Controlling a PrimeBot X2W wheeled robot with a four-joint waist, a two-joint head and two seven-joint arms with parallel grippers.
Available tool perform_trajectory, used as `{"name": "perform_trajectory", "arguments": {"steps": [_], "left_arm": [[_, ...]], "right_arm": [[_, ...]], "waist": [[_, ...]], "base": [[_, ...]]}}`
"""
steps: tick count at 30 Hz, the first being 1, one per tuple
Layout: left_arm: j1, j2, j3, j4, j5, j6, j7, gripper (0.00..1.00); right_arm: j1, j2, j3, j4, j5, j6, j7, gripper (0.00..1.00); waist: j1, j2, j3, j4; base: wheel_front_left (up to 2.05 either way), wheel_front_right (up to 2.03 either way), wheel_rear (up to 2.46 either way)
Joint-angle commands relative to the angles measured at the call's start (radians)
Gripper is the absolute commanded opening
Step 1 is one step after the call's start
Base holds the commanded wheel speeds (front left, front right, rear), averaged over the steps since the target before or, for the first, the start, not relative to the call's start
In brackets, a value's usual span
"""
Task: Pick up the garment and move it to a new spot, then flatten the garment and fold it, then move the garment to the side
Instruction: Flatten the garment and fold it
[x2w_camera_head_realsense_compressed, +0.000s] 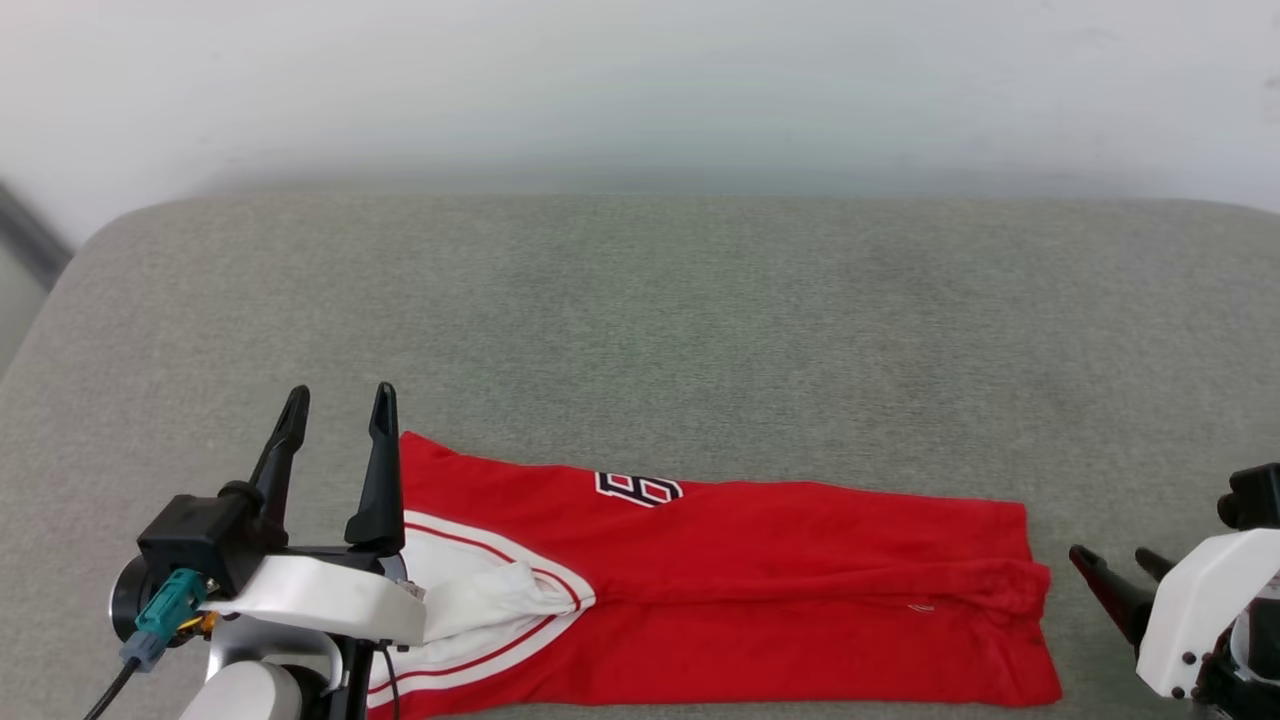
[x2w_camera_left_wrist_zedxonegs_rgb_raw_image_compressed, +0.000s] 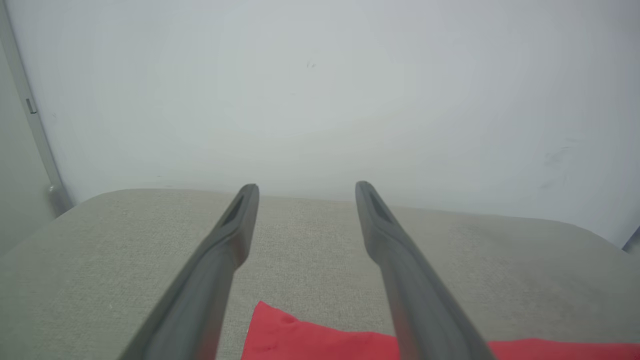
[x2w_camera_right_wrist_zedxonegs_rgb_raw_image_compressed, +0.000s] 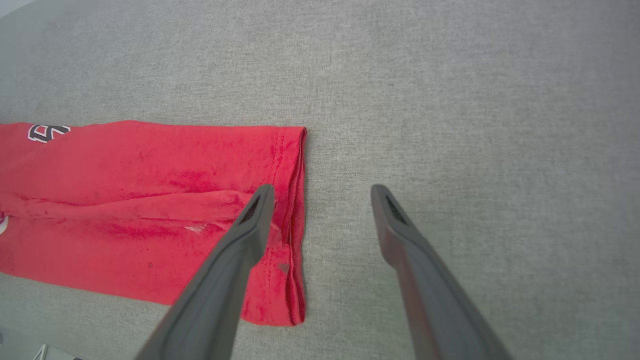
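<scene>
The garment (x2w_camera_head_realsense_compressed: 760, 590), a bright red jersey with a white sleeve panel and striped trim at its left end, lies folded into a long band near the front edge of the grey cushion (x2w_camera_head_realsense_compressed: 640, 320). Part of a dark number shows on its far fold. My left gripper (x2w_camera_head_realsense_compressed: 340, 405) stands open above the garment's left end, fingers pointing away, nothing between them. My right gripper (x2w_camera_head_realsense_compressed: 1115, 560) is open just off the garment's right hem. In the right wrist view the hem (x2w_camera_right_wrist_zedxonegs_rgb_raw_image_compressed: 295, 225) lies under my right gripper (x2w_camera_right_wrist_zedxonegs_rgb_raw_image_compressed: 322, 192). In the left wrist view a red corner (x2w_camera_left_wrist_zedxonegs_rgb_raw_image_compressed: 280, 330) shows below my left gripper (x2w_camera_left_wrist_zedxonegs_rgb_raw_image_compressed: 306, 187).
The grey cushion stretches wide and bare behind the garment up to a pale wall (x2w_camera_head_realsense_compressed: 640, 90). Its rounded left corner (x2w_camera_head_realsense_compressed: 90, 250) drops off beside a dark strip at the far left.
</scene>
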Motion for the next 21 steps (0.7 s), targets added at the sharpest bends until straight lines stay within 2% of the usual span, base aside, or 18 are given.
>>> {"name": "perform_trajectory", "arguments": {"steps": [1,8,17,19,20,21], "left_arm": [[0.004,0.009,-0.003,-0.012,0.025,0.017,-0.007,1.00],[0.026,0.019,-0.021,-0.038,0.057,0.046,0.005,1.00],[0.004,0.007,-0.038,-0.044,0.052,0.030,0.003,1.00],[0.003,0.005,-0.041,-0.042,0.049,0.028,0.002,1.00],[0.003,0.005,-0.041,-0.041,0.049,0.028,0.001,1.00],[0.004,0.005,-0.041,-0.039,0.048,0.028,0.002,1.00]], "right_arm": [[0.003,0.004,-0.003,0.016,0.002,0.000,0.020,1.00],[-0.031,0.028,0.004,0.085,0.008,0.000,0.055,1.00],[-0.056,0.085,0.064,0.257,0.036,0.000,0.089,1.00],[-0.054,0.098,0.084,0.282,0.047,0.000,0.098,0.96],[-0.054,0.100,0.094,0.291,0.051,0.001,0.098,0.42],[-0.054,0.100,0.100,0.296,0.055,0.001,0.095,0.10]], "waist": [[0.0001,-0.0001,0.003,0.018],[0.0001,-0.0001,0.020,0.060],[0.0001,-0.0001,0.050,0.099],[0.0001,-0.0001,0.050,0.102],[0.0001,-0.0001,0.049,0.103],[0.0001,-0.0001,0.047,0.103]], "base": [[0.00,0.00,0.00],[0.00,0.00,0.00],[0.00,0.00,0.00],[0.00,0.00,0.00],[0.00,0.00,0.00],[0.00,0.00,0.00]]}}
